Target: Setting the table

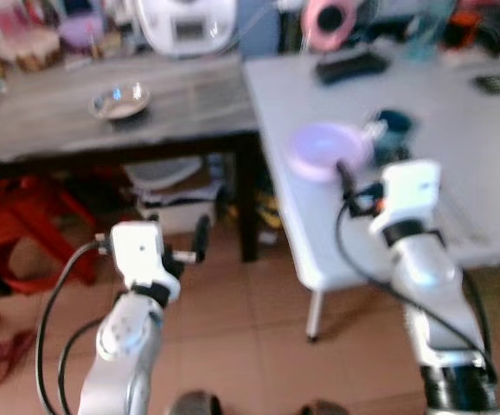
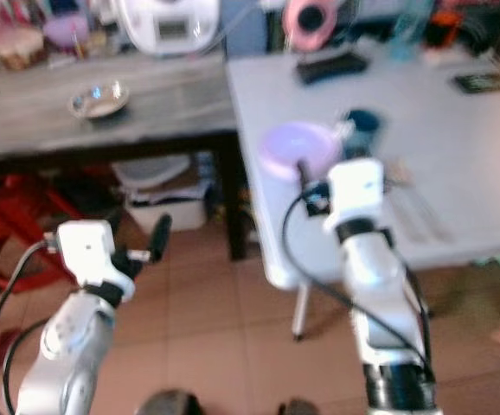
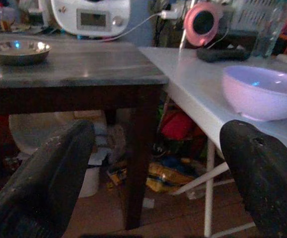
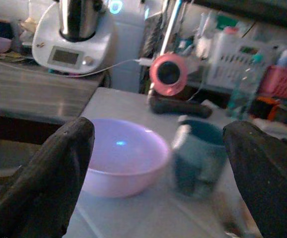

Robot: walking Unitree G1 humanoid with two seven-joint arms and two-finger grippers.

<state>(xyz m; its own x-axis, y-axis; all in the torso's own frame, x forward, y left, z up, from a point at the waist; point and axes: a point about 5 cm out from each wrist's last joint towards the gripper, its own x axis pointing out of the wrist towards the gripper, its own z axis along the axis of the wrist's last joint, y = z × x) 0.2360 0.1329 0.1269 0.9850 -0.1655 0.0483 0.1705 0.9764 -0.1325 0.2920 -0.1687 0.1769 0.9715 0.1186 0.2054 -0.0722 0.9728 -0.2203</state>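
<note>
Fingers (image 4: 59,178) of the right gripper (image 4: 158,188) are standing wide apart and holding nothing as we are observing the pink bowl (image 4: 121,156) sitting near the white table's (image 1: 458,147) edge, just beside the dark blue mug (image 4: 198,156), while the left gripper (image 3: 156,183), equally spread and empty, is hovering low by the dark table (image 3: 79,74) bearing a metal dish (image 3: 17,51).

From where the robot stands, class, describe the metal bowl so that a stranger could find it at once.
Look at the dark wooden table to the left of the white table. On its grey top, out in the open in front of the white appliance, sits the metal bowl. It is shallow and shiny silver, unlike the deeper purple bowl on the white table.
</note>
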